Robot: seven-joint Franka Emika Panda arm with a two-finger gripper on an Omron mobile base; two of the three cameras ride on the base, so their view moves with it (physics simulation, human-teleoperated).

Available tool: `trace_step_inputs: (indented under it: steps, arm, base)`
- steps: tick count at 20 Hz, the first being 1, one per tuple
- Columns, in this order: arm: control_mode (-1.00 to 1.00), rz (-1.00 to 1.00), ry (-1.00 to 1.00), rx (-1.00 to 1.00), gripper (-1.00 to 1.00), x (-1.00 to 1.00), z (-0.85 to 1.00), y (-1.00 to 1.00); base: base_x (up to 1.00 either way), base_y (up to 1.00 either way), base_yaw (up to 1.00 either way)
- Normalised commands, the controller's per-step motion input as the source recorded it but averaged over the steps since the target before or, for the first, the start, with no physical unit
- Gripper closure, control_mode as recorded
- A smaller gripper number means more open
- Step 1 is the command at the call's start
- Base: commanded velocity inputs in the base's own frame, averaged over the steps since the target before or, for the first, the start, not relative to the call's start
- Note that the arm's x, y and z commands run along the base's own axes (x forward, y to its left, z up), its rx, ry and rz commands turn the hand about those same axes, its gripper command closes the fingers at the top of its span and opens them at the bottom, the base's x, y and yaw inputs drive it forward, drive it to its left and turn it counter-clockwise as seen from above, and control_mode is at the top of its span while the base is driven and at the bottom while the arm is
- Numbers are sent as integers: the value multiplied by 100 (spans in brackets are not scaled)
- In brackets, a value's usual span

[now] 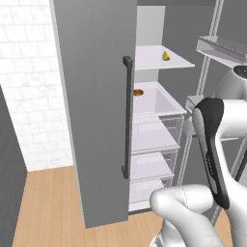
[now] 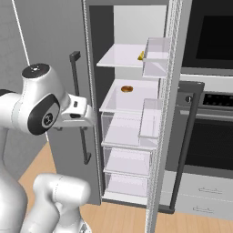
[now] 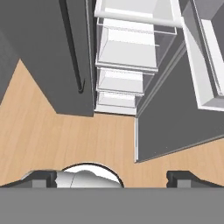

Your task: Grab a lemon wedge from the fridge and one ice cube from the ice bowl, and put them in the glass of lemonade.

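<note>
Fridge (image 2: 93, 68) right door swung wide, shelves reachable; closed left door (image 1: 91, 111) and handle (image 1: 127, 116) block left side.

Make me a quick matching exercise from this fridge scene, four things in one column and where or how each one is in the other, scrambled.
Things:
1. lemon wedge
2. orange-brown round item
3. pincer
4. clear drawers

Places or states:
A. open, holding nothing, pointing down at the wood floor
B. upper white shelf
C. stacked under the shelves
D. shelf just below the upper one

Pairs: 1-B, 2-D, 3-A, 4-C
</note>
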Motion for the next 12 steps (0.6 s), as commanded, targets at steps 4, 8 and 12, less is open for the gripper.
trace_step_inputs:
  steps: [4,8,12]
  arm:
    - [100,0,0,0,-100,0,0,0]
    - [100,0,0,0,-100,0,0,0]
    - [100,0,0,0,-100,0,0,0]
  base:
    - [0,-60,0]
    - [15,-42,4]
    - [49,-2,6]
